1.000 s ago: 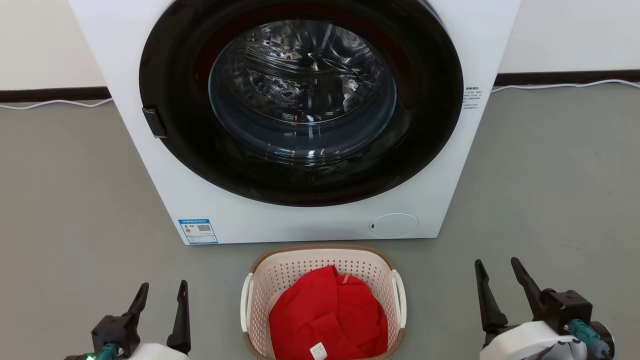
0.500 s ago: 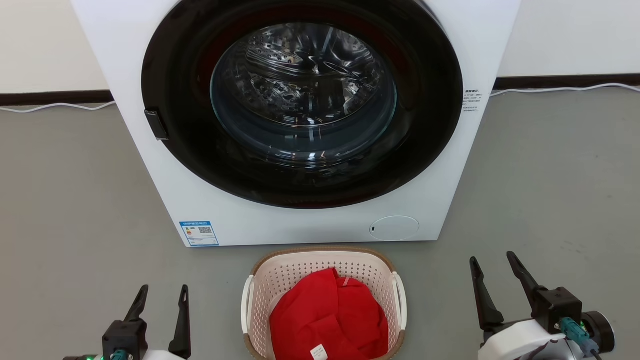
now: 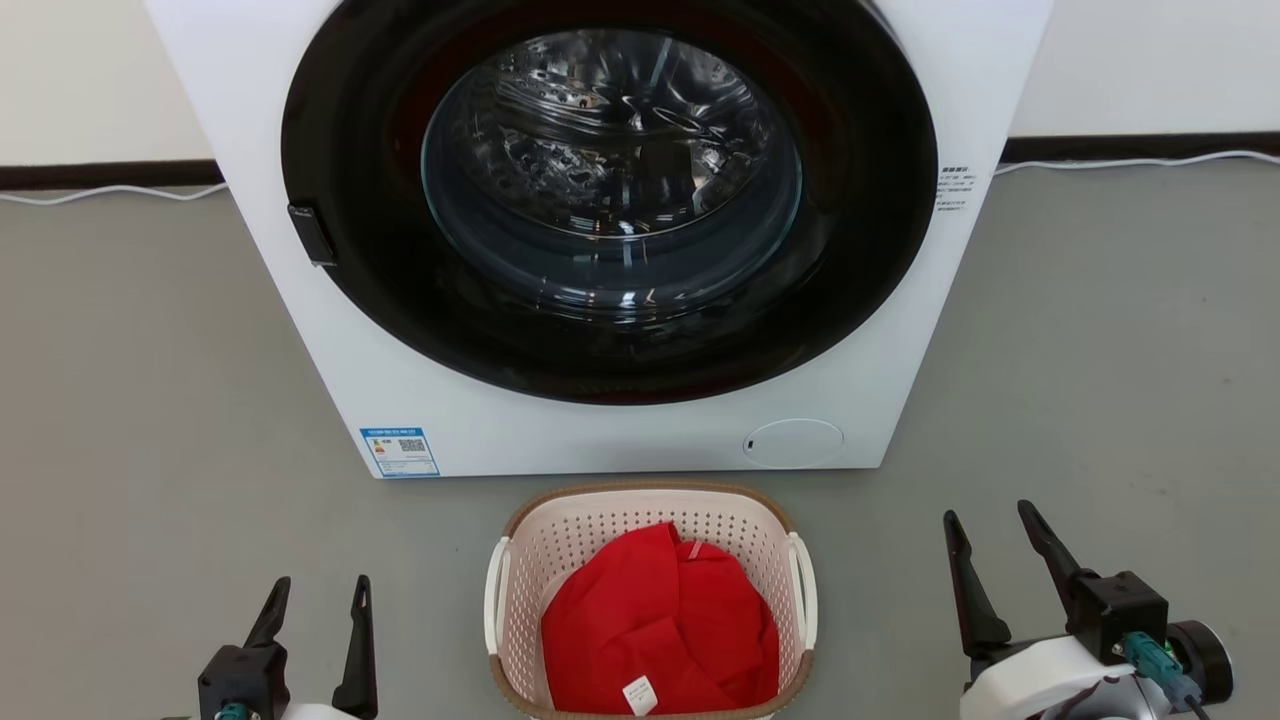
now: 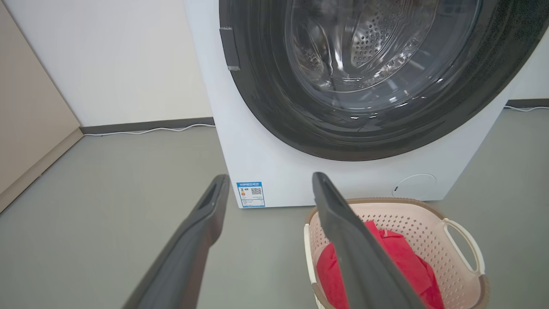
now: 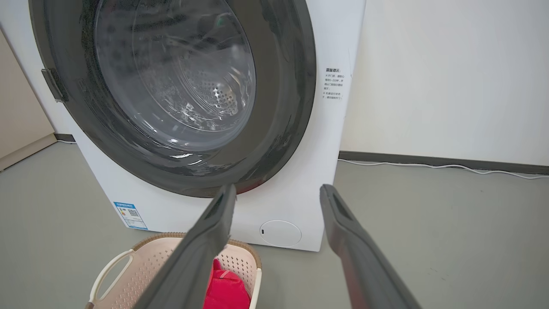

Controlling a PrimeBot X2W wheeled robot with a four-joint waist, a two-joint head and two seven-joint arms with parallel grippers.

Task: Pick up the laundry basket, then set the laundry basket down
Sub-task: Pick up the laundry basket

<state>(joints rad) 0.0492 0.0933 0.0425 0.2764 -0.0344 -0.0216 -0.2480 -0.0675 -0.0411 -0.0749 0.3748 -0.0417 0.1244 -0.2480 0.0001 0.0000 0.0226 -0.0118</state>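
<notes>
Head view: from high up, looks forward and down over the grey floor (image 3: 150,420); faces square-on the white front-loading washing machine (image 3: 620,440) with a round dark glass door (image 3: 610,180); pale pink-cream perforated plastic laundry basket (image 3: 585,540) near, at bottom centre.
Left wrist view: from low, left of the basket; looks along the left gripper (image 4: 270,178) at the machine's lower left front; basket at lower right.
Right wrist view: from low, right of the basket; looks along the right gripper (image 5: 278,189); basket at lower left.
Shared by all three: door, small blue rectangular paper label (image 3: 400,452), round white plastic cap (image 3: 793,442), basket.
</notes>
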